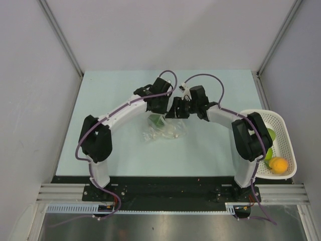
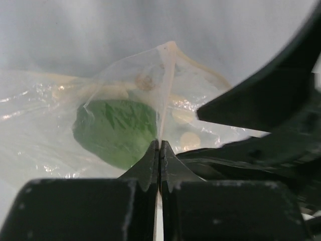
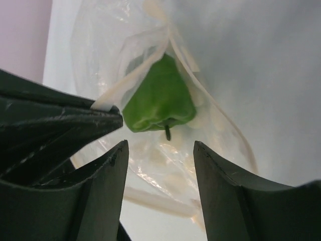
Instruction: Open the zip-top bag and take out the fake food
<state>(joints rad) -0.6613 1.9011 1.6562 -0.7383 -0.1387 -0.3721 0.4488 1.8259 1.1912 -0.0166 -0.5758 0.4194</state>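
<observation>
Left wrist view: the left gripper [image 2: 159, 149] pinches the zip-top bag [image 2: 120, 80] at its rim; the right gripper [image 3: 160, 146], jaws spread, should straddle the green fake food [image 3: 159, 100] squarely.

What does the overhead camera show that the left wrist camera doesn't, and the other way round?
Only overhead: the white basket on the right, holding an orange fruit and lime green ones. Only the left wrist: up close, the left tool pinched shut on a fold of the clear bag. Both: that bag with a dark green fruit inside.
</observation>
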